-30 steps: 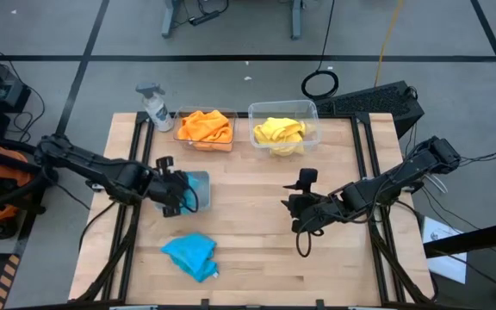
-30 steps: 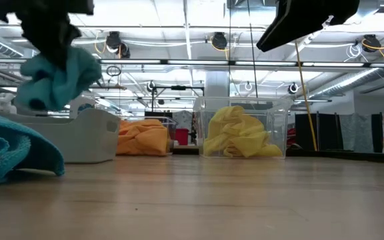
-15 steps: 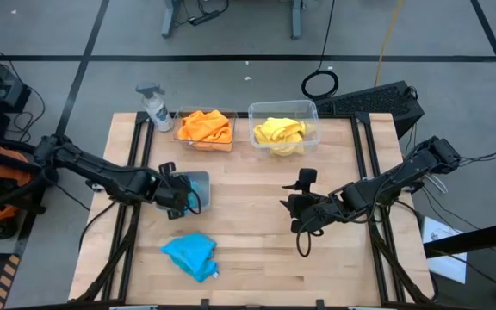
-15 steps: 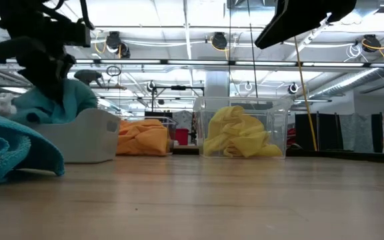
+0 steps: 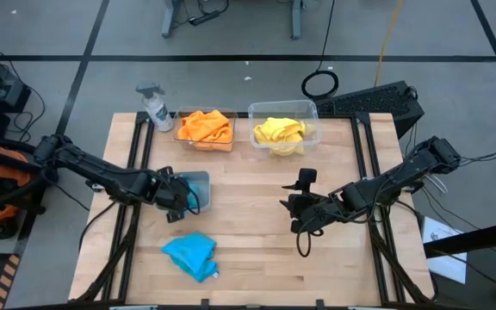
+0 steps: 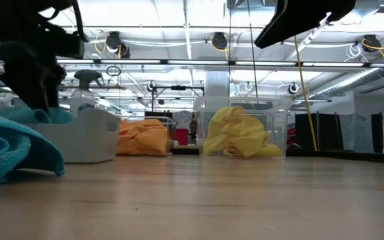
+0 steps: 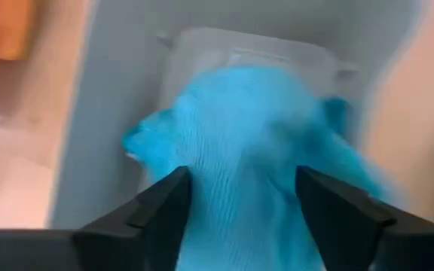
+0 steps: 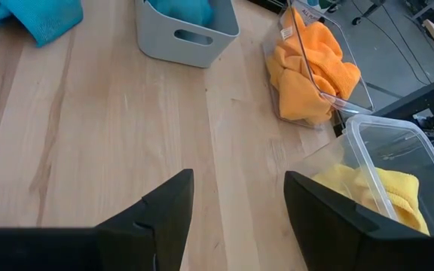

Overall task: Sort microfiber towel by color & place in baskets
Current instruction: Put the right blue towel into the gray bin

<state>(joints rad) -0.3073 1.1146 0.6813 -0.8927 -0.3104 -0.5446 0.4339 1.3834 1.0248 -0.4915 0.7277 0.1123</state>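
My left gripper hangs open over the light grey basket at the table's left. A blue towel lies bunched inside that basket, between and below the spread fingers. A second blue towel lies crumpled on the table nearer the front edge. Orange towels fill the far middle basket, and yellow ones fill the clear basket to its right. My right gripper stands open and empty above the bare wood right of centre. My left gripper points down into the grey basket with its fingers apart on either side of the blue towel's top. I cannot tell whether they touch the cloth. The towel rests in the basket.
A white spray bottle stands at the far left corner, beside the orange basket. Bare wood lies between the two arms and along the front edge right of the loose blue towel.
My left gripper has gone down toward the grey basket with the blue towel, then opened and let it go. The towel, which hung bunched above the rim, now lies inside the basket. My right arm has kept still.
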